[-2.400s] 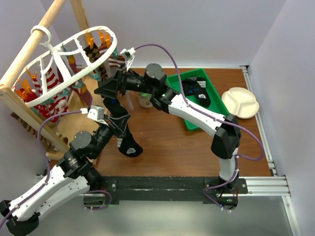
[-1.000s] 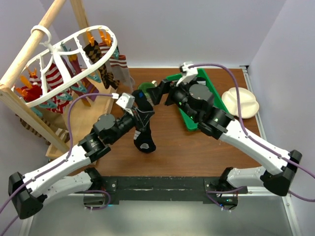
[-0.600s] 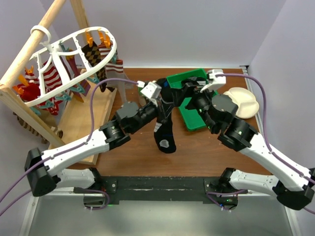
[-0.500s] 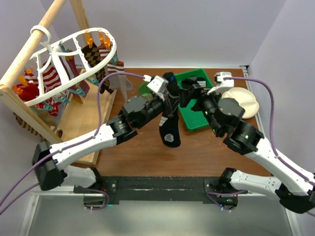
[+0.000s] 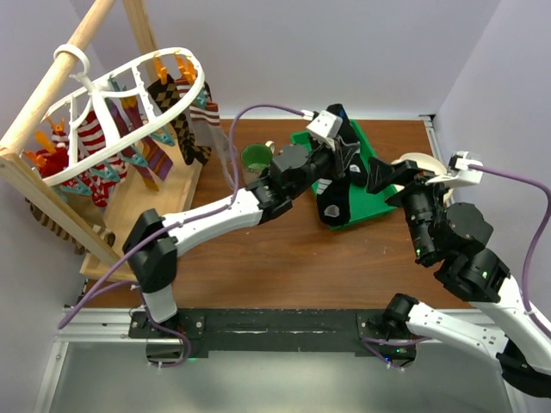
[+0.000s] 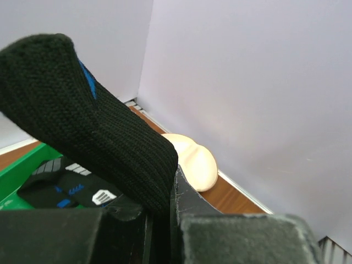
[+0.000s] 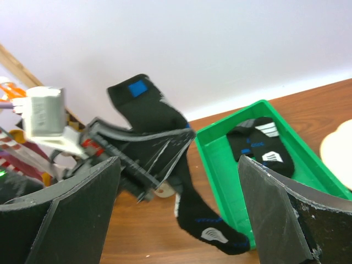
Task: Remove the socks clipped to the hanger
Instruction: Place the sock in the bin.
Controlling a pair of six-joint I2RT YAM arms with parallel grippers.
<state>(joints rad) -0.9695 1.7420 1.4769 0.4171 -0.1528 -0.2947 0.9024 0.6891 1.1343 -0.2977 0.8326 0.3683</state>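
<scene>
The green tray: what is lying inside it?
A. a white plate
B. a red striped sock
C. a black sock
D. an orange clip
C: the right wrist view shows a black sock with white marks lying on the floor of the green tray, while the other black sock is pinched in the left fingers.

One white hanger [image 5: 182,52] is seen on one wooden frame [image 5: 39,99]. The clipped socks [image 5: 93,138] overlap too much for an exact count, though at least four are made out. Two more are counted apart: one gripped black sock [image 7: 192,220] and one lying black sock [image 7: 257,147]. One green tray [image 7: 220,159], one cream plate [image 6: 190,159], one green cup [image 5: 255,156] and two arms, the left arm [image 5: 215,211] and the right arm [image 5: 465,258], are counted.
</scene>
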